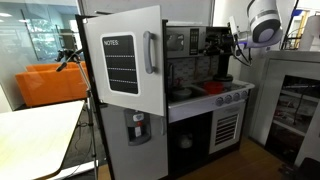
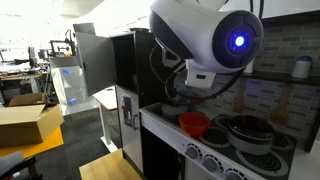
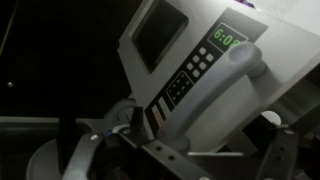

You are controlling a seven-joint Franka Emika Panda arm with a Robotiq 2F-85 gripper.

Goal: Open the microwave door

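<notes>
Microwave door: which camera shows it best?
The wrist view: the microwave door fills the frame, its dark window, buttons and grey handle plain. In an exterior view the door is small and far off. In an exterior view the robot arm blocks it.

White, rounded arm (image 2: 190,35) bearing a blue light (image 2: 238,42).
</notes>
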